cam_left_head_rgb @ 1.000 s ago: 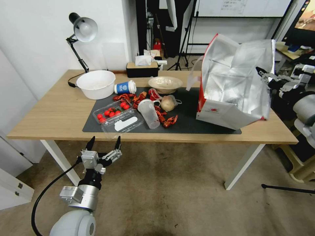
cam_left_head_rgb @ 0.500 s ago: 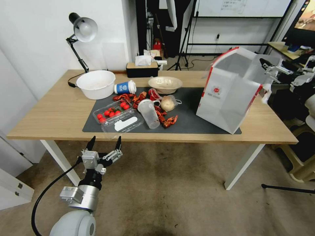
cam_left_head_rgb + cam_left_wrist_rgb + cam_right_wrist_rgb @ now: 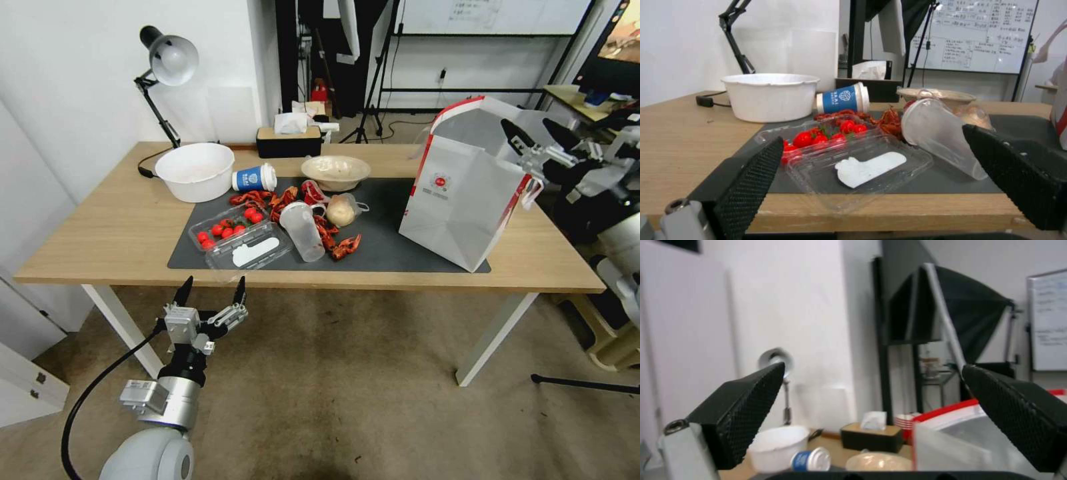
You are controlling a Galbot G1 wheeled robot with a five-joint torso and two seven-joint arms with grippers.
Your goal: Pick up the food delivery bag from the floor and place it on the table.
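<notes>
1 step seems left; bag (image 3: 460, 200) stands on table (image 3: 107, 227), centre-right; right gripper (image 3: 533, 133), upper right, gapes empty above it; left gripper (image 3: 208, 288), lower left, spread, empty.

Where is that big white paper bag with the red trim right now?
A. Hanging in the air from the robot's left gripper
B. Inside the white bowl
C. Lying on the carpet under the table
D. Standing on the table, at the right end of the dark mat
D. The food delivery bag stands upright on the table, its base on the dark mat, with the open right gripper beside its top edge.
</notes>
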